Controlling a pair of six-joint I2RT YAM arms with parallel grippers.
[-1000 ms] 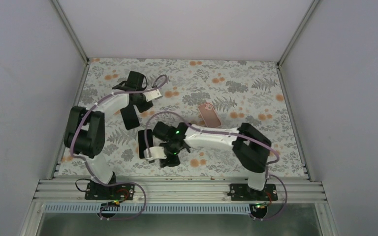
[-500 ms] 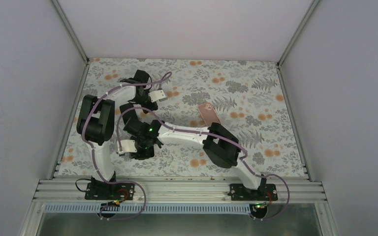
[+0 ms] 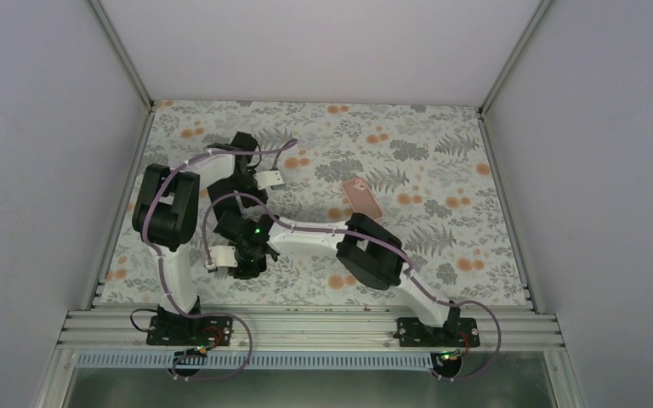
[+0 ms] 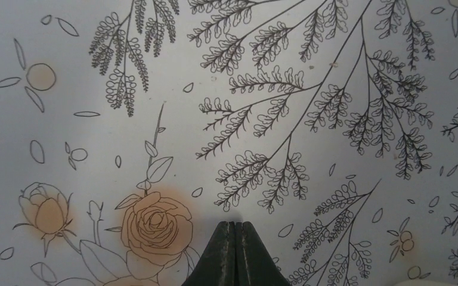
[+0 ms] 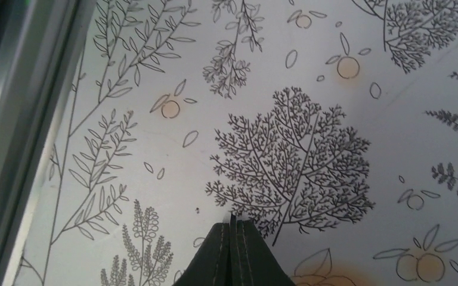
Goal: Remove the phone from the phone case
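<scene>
Swinging toward the pink phone case (image 3: 362,197), lying flat on the worktop (image 3: 442,161) well to the right of both arms' tips, you could clash the arms, since the left fingers (image 4: 223,253) and right fingers (image 5: 217,256), each pressed together and empty, sit near each other.

The pink phone (image 3: 362,197) case lies on the table (image 3: 442,153), right of the left pincer (image 4: 235,229) and right pincer (image 5: 232,223).
</scene>
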